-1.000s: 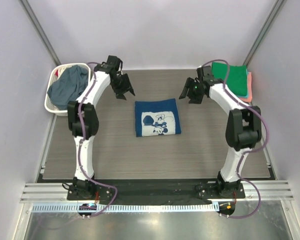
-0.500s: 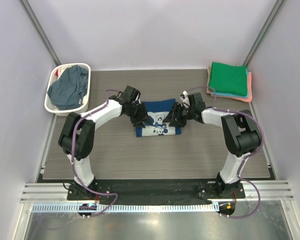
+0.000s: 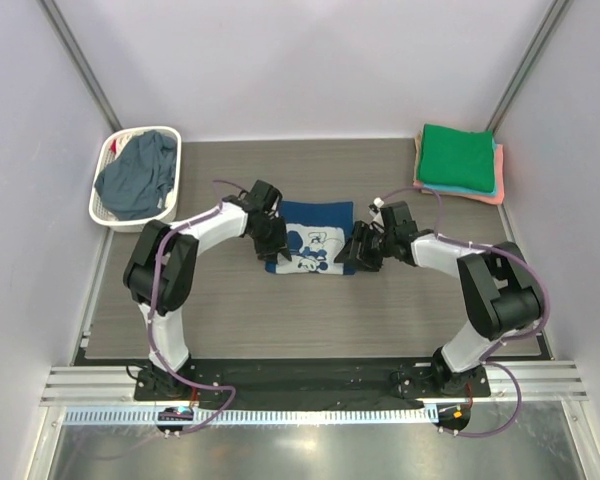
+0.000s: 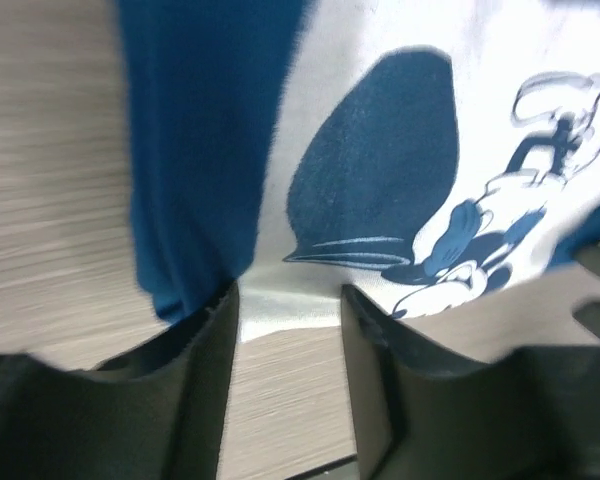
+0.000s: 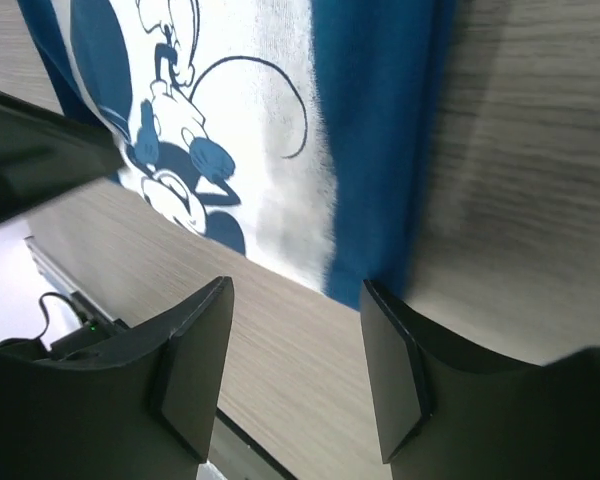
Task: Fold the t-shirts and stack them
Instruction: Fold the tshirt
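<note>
The folded dark blue t-shirt (image 3: 315, 235) with white cartoon print lies flat at the table's middle. My left gripper (image 3: 272, 250) is open at its near left corner. In the left wrist view the gripper (image 4: 288, 325) is low on the table and the shirt (image 4: 210, 150) has its near edge between the fingertips. My right gripper (image 3: 356, 252) is open at the near right corner. In the right wrist view the gripper (image 5: 295, 320) has the shirt's edge (image 5: 375, 160) just ahead of its fingers. Neither holds cloth. A slate grey-blue shirt (image 3: 138, 175) lies crumpled in the basket.
The white slotted basket (image 3: 104, 168) stands at the back left. A folded stack with a green shirt (image 3: 458, 155) on top, over teal and coral (image 3: 488, 194) ones, sits at the back right. Grey walls close in both sides.
Both arms have swung from the back of the table down to the blue shirt's near corners. Over the last half second they slid nearer, and the shirt's near edge shifted slightly.
</note>
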